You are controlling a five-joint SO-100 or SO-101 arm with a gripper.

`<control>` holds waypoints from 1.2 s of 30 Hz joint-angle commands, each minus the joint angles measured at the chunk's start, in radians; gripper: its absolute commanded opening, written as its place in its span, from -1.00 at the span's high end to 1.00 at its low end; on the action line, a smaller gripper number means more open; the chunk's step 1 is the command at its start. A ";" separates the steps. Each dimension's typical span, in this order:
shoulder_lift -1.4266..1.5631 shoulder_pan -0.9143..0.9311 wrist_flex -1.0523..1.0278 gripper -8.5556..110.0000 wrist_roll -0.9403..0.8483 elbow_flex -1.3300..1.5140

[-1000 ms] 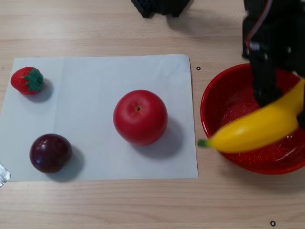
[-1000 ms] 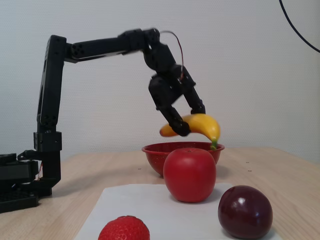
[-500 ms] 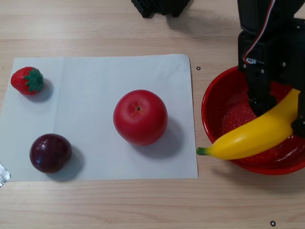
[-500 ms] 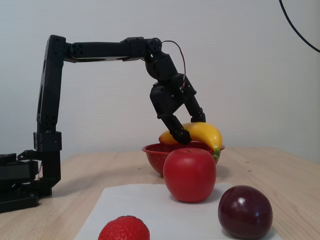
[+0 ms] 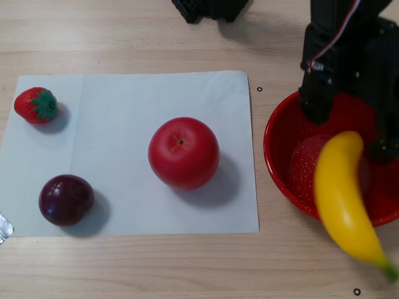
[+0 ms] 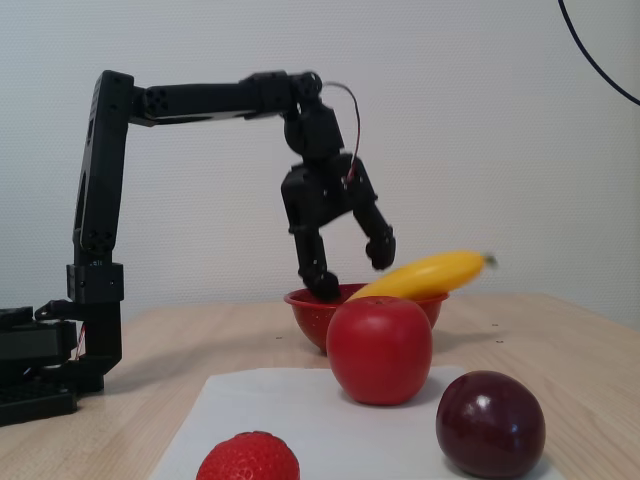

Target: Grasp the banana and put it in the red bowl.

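Observation:
The yellow banana (image 5: 343, 199) lies tilted over the near rim of the red bowl (image 5: 272, 156). Its green stem end pokes out past the bowl and looks blurred. In the fixed view the banana (image 6: 425, 275) slants up to the right above the bowl (image 6: 308, 308), with its lower end hidden behind the apple. My black gripper (image 6: 352, 272) hangs over the bowl with its two fingers spread apart and nothing between them. The banana sits just below the right finger (image 6: 380, 250). In the other view the gripper (image 5: 349, 128) is above the bowl's far half.
A white paper sheet (image 5: 124, 112) lies left of the bowl. On it are a red apple (image 5: 183, 152), a dark plum (image 5: 65, 199) and a strawberry (image 5: 36, 104). The arm's base (image 6: 40, 370) stands at the left in the fixed view.

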State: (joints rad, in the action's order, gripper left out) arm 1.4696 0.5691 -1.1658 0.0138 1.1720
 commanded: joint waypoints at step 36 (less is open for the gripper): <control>0.534 -0.186 -0.420 0.85 -0.035 -0.198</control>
State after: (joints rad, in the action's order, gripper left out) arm 1.8730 0.4004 -1.6368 -0.0383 0.9910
